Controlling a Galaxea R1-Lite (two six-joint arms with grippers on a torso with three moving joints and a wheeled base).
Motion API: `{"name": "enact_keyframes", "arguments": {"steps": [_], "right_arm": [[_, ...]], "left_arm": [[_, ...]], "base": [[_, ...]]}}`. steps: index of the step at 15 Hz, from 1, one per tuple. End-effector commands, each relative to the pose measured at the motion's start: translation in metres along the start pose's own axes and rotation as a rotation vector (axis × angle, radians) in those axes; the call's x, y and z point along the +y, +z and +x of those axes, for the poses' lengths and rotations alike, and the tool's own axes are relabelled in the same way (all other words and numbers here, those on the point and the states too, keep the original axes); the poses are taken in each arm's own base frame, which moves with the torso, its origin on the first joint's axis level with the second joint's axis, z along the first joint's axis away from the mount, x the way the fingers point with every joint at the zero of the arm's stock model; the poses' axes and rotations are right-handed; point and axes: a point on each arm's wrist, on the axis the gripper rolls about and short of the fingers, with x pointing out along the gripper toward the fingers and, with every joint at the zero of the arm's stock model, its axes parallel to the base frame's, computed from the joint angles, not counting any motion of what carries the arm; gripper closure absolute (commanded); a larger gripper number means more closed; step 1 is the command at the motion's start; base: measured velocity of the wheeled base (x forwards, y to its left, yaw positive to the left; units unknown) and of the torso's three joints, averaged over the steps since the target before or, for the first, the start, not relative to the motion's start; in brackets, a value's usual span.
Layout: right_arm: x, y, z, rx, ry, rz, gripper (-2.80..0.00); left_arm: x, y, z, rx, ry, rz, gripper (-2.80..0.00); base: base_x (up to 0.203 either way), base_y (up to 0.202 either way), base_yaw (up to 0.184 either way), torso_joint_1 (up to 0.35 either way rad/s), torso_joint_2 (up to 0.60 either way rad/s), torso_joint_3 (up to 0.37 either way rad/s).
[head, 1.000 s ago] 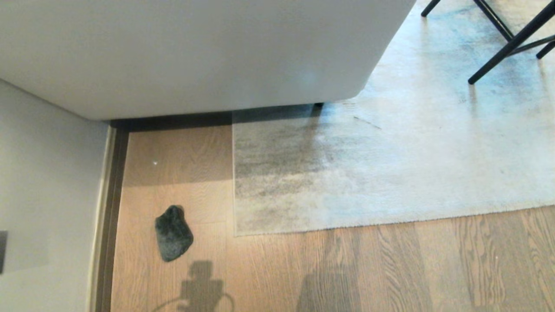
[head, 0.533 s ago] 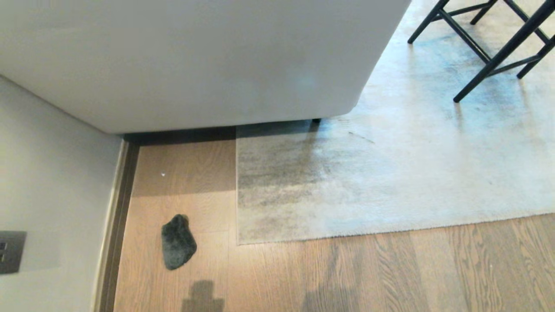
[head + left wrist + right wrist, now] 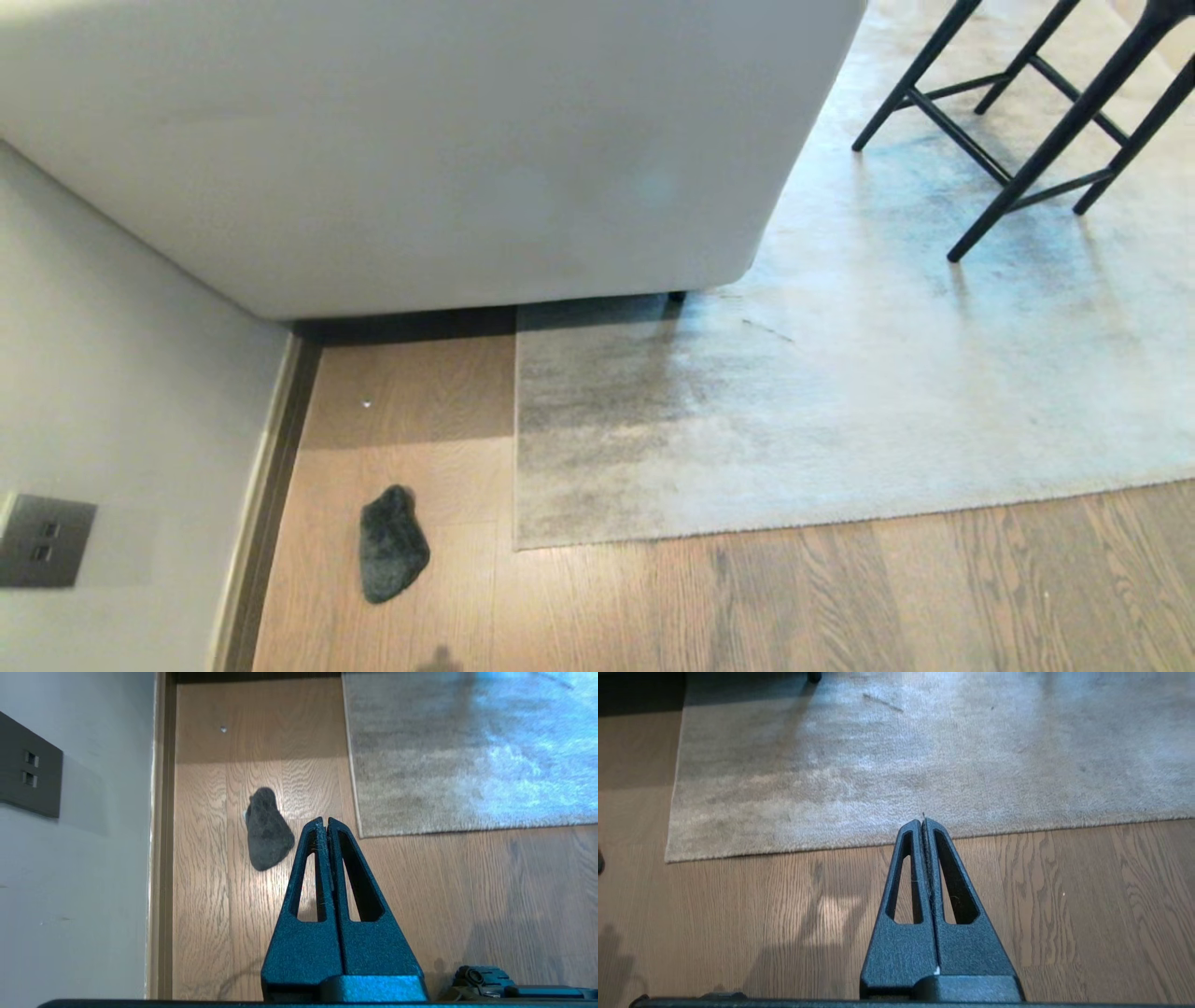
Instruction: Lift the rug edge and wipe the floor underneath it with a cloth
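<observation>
Over the last second the whole head view has slid: the sofa [image 3: 420, 149], rug [image 3: 840, 401] and cloth [image 3: 393, 544] all sit lower in the picture together, more of the stool legs [image 3: 1008, 140] is shown beyond the sofa, and a wall socket [image 3: 42, 553] has come in beside the cloth. This is read as a camera tilt from the torso, not a move of the things; nothing on the floor [image 3: 840, 597] has been shifted relative to the rug. The rug lies flat, one corner near the cloth, its far edge tucked under the sofa. The cloth lies on bare floor between the rug's corner and the wall [image 3: 112, 392], apart from both. The left pincer [image 3: 325, 822] is seen pressed together and empty, hanging above the floor just beside the cloth on its rug side. The right pincer [image 3: 922, 823] is likewise pressed together and empty, above the floor at the rug's near edge. Judged from this, the task looks finished: the cloth has been put down and no rug edge is lifted.
</observation>
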Motion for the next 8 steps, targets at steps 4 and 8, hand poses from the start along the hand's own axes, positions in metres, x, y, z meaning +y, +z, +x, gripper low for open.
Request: {"name": "enact_keyframes", "arguments": {"steps": [4,8], "right_arm": [[0.0000,0.0000,0.0001,0.001,0.000,0.000,0.00],[0.0000,0.0000,0.0001,0.001,0.000,0.000,0.00]], "left_arm": [[0.0000,-0.0001,0.0000,0.001,0.000,0.000,0.00],[0.0000,0.0001,-0.0001,0.000,0.000,0.000,0.00]], "base": [[0.000,0.000,0.000,0.004,0.00,0.199],[0.000,0.000,0.000,0.002,0.00,0.200]]}}
